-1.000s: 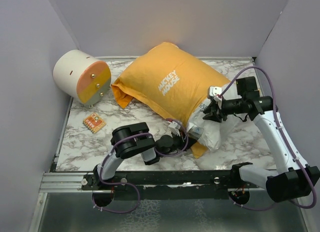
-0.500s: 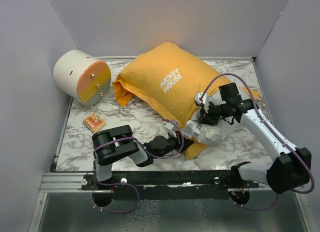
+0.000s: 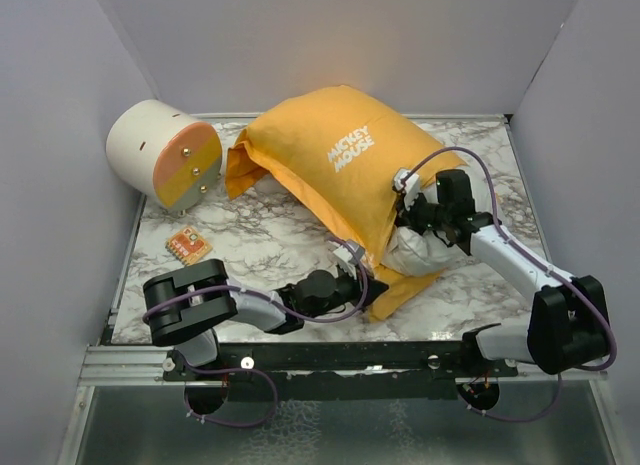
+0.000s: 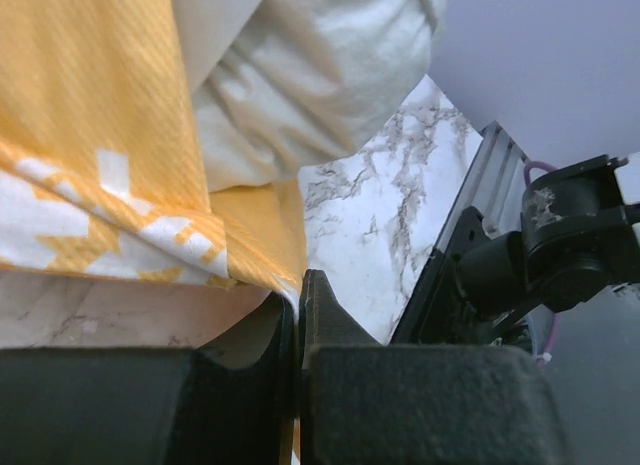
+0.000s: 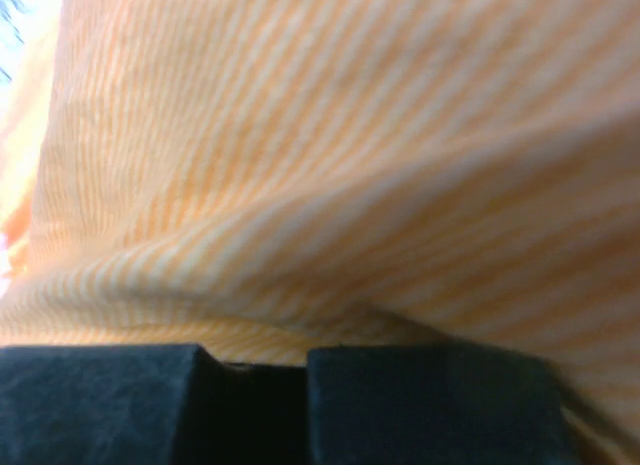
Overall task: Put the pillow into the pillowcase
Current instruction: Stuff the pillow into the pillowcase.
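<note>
The orange-yellow pillowcase (image 3: pixel 335 170) lies bulging in the middle of the table, white "MICKEY MOUSE" lettering up. The white pillow (image 3: pixel 412 253) is mostly inside it, and one end bulges out of the opening at the near right. My left gripper (image 3: pixel 364 286) is shut on the pillowcase's lower hem; in the left wrist view (image 4: pixel 298 290) the hem runs between the closed jaws, under the pillowcase (image 4: pixel 90 115) and the pillow (image 4: pixel 310 75). My right gripper (image 3: pixel 404 211) is at the opening's upper edge. Its view is filled by pillowcase fabric (image 5: pixel 330 165), and a fold dips between the nearly closed jaws.
A cream-and-orange cylinder (image 3: pixel 165 153) lies at the back left. A small orange patterned card (image 3: pixel 188 246) lies on the marble table (image 3: pixel 260 245) at the left. Grey walls close in three sides. A metal rail (image 3: pixel 330 357) runs along the near edge.
My right gripper moved left and down at the opening. The left arm stretched out low across the table. The pillowcase shifted back and right, and less of the white pillow shows.
</note>
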You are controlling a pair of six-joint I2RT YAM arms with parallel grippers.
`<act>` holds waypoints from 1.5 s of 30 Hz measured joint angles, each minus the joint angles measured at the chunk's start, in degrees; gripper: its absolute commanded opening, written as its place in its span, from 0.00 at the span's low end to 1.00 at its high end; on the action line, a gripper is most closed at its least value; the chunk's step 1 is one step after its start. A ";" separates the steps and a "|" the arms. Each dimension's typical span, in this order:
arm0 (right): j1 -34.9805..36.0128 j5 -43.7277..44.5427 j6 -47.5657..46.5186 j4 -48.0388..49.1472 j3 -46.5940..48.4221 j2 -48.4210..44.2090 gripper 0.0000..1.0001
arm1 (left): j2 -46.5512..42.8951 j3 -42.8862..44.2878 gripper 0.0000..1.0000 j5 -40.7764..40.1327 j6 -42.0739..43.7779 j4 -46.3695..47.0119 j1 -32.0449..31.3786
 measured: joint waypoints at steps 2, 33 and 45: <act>-0.07 -2.47 4.04 4.31 -1.29 0.44 0.05 | 0.87 1.18 0.00 0.79 -0.46 0.50 0.00; -9.90 -17.16 -23.52 -48.59 26.16 -12.66 0.47 | 9.29 -0.33 0.00 11.54 -12.20 16.22 3.78; -4.07 -12.20 -4.57 -4.96 -0.94 -2.89 0.01 | 4.55 8.72 0.00 12.11 -2.36 -0.28 2.47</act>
